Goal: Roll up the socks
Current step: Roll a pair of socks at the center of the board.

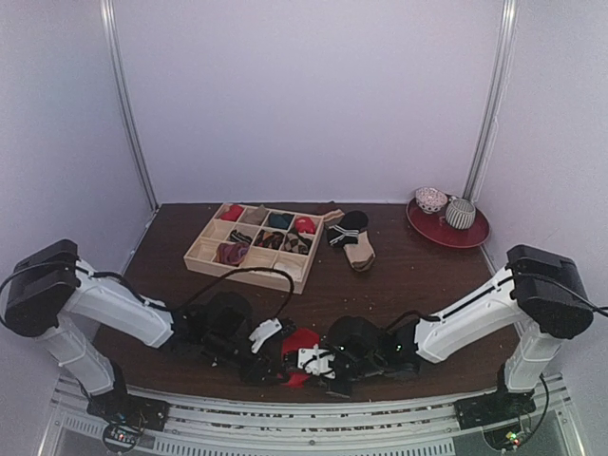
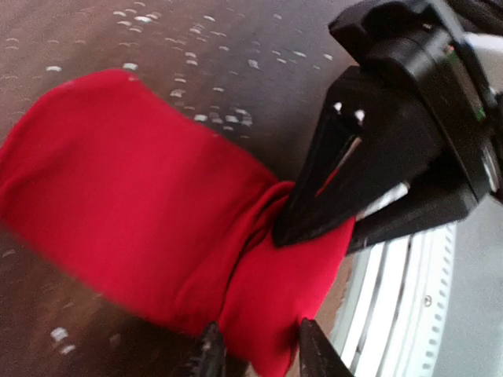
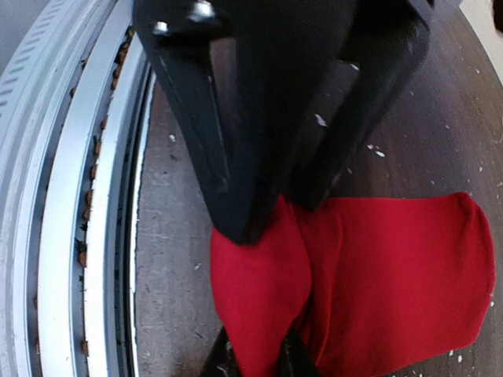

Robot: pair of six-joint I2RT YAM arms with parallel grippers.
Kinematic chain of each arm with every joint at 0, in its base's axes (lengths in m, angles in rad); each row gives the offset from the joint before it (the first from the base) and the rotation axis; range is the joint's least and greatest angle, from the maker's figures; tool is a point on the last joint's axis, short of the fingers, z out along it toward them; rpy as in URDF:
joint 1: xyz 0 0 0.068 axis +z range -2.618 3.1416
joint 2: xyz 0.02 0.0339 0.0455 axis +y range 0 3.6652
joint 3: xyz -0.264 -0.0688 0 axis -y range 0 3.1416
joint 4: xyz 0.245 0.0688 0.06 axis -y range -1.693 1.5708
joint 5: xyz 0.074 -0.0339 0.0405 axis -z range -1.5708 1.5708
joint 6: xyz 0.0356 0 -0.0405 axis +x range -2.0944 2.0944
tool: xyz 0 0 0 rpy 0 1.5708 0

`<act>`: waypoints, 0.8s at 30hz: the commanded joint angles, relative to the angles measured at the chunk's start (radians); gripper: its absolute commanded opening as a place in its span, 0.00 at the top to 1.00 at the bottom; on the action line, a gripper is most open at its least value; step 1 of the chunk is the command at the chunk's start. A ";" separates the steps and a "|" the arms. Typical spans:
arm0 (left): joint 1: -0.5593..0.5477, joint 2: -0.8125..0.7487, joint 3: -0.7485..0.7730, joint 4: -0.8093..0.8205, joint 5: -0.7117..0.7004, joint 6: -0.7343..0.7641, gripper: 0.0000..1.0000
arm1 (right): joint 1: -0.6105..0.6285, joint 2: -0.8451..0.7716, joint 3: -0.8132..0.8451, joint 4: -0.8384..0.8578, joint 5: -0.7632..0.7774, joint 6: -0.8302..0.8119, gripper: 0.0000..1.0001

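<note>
The red sock [image 1: 302, 344] lies bunched on the brown table at the near edge, between both grippers. My left gripper [image 1: 273, 366] is shut on one folded end of it; in the left wrist view the red sock [image 2: 141, 204] fills the middle and the left gripper [image 2: 263, 355] holds red fabric between its tips. My right gripper [image 1: 312, 364] is shut on the same end from the other side; in the right wrist view the right gripper [image 3: 259, 363] pinches a fold of the red sock [image 3: 393, 275]. The argyle sock does not show near the grippers.
A wooden divided tray [image 1: 204, 249] with several rolled bundles stands at mid-table. A black striped sock [image 1: 344, 228] and a tan sock [image 1: 360, 253] lie to its right. A red plate [image 1: 475, 233] with two bowls is at the back right. The metal rail [image 3: 94, 236] borders the near edge.
</note>
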 commanded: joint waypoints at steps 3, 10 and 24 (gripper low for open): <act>-0.001 -0.217 -0.007 -0.104 -0.327 0.121 0.57 | -0.141 0.073 -0.021 -0.078 -0.306 0.387 1.00; -0.047 -0.286 -0.131 0.175 -0.363 0.276 0.45 | -0.271 0.230 0.018 -0.123 -0.642 0.578 1.00; -0.054 -0.042 -0.144 0.445 -0.251 0.387 0.44 | -0.321 0.289 0.054 -0.192 -0.700 0.576 1.00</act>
